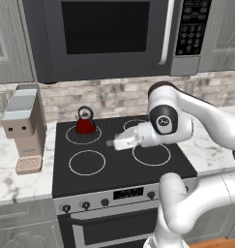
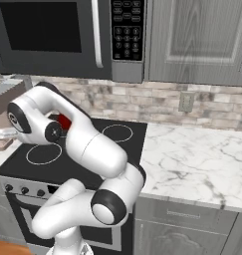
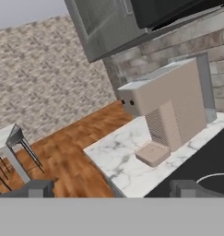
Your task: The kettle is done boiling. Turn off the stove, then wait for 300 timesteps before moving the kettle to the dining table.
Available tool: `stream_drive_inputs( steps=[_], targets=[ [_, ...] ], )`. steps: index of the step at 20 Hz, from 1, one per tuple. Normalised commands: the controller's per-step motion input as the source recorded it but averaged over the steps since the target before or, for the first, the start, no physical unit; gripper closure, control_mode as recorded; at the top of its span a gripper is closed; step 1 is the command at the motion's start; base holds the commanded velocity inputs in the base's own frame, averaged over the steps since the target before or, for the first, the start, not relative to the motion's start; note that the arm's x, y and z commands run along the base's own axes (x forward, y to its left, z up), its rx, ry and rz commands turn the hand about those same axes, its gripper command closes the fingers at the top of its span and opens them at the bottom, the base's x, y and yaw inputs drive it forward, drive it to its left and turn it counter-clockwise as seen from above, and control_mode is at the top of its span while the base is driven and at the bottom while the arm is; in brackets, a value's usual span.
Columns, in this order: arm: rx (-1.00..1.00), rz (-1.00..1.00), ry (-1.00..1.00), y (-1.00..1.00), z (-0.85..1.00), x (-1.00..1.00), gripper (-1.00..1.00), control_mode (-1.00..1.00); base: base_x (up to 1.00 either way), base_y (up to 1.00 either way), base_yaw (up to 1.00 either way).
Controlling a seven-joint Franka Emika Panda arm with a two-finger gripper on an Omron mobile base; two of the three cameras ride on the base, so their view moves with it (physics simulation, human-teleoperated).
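Here the kettle (image 1: 85,123) stands on the stove's (image 1: 119,167) rear-left burner; likely rigid, light, smooth-sided, best taken by its looped handle. The hand (image 1: 110,143), wide open, holds nothing.

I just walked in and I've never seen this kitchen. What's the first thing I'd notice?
Probably the big white robot arm bending over the black stove, its open gripper hanging above the middle of the glass top. Next, the little red kettle sitting on the back left burner, apart from the gripper. A beige coffee machine stands on the marble counter left of the stove.
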Motion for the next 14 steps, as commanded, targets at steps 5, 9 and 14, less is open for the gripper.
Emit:
stream_drive_inputs(
  steps=[5,9,14],
  targets=[
    [-0.31,0.00,0.06,-0.29,0.55,0.00,-1.00,-1.00,0.00,0.00,0.00],
    [-0.30,-0.01,0.06,-0.31,0.56,0.00,-1.00,-1.00,0.00,0.00,0.00],
    [-0.29,-0.02,0.07,-0.27,0.55,0.00,-1.00,-1.00,0.00,0.00,0.00]
  ],
)
